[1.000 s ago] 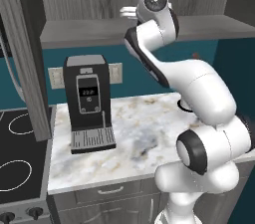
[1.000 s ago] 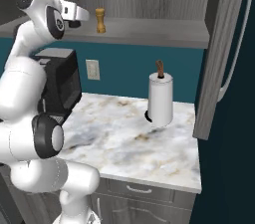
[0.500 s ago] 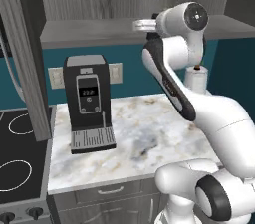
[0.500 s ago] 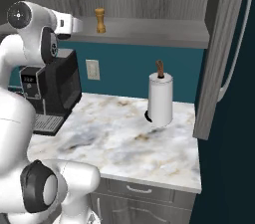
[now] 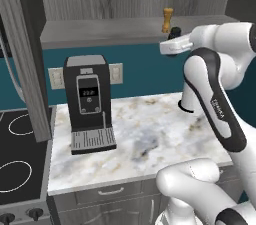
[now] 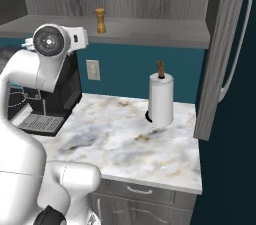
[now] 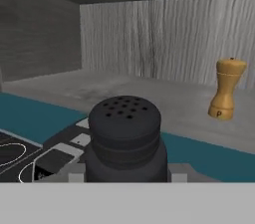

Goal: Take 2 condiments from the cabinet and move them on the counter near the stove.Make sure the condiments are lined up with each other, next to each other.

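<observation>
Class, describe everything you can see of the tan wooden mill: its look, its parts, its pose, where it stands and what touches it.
The tan wooden mill is a slim, turned piece in orange-tan wood: a flared round foot, a narrow waist, a wider collar and a small knob on top. A small dark mark sits near its foot. It stands upright on the grey shelf board of the cabinet, toward the front edge. Nothing but the shelf touches it.

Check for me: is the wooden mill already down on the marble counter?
No. The wooden mill stands upright on the cabinet shelf, well above the counter.
</observation>
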